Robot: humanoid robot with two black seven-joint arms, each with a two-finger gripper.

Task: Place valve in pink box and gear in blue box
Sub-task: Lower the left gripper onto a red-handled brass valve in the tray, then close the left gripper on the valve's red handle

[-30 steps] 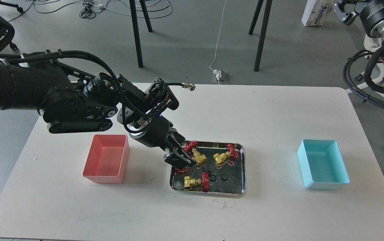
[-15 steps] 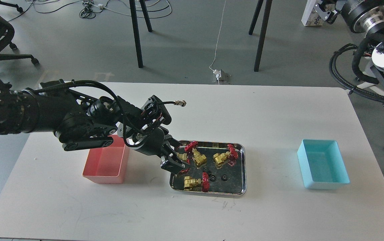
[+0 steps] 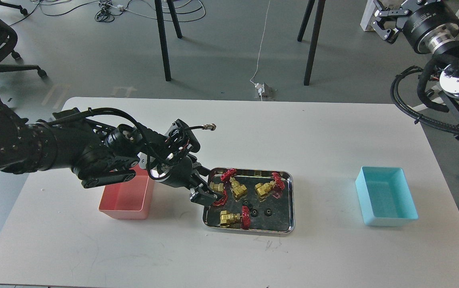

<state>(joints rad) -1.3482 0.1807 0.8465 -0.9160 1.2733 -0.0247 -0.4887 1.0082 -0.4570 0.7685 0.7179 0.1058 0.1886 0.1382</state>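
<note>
Several brass valves with red handwheels lie in a steel tray [image 3: 290, 208]: one at the left edge [image 3: 216, 187], one beside it [image 3: 235, 187], one at the back right [image 3: 267, 188], one at the front [image 3: 231, 218]. Tiny black gears [image 3: 268, 212] lie in the tray's front middle. My left gripper [image 3: 208, 187] is low over the tray's left edge, open, its fingers on either side of the leftmost valve. The pink box [image 3: 125, 196] sits left of the tray, partly under my left arm. The blue box [image 3: 385, 196] stands at the right. My right gripper [image 3: 378, 19] is raised off the table, open and empty.
The tray sits mid-table between the two boxes. A loose cable end [image 3: 209, 127] sticks out from my left wrist. Chair and table legs stand on the floor behind. Black hoses [image 3: 413, 108] hang by the table's right edge.
My left arm has come down and drawn back to the left, uncovering the leftmost valve between its fingers. My right arm has swung left at the top right.
</note>
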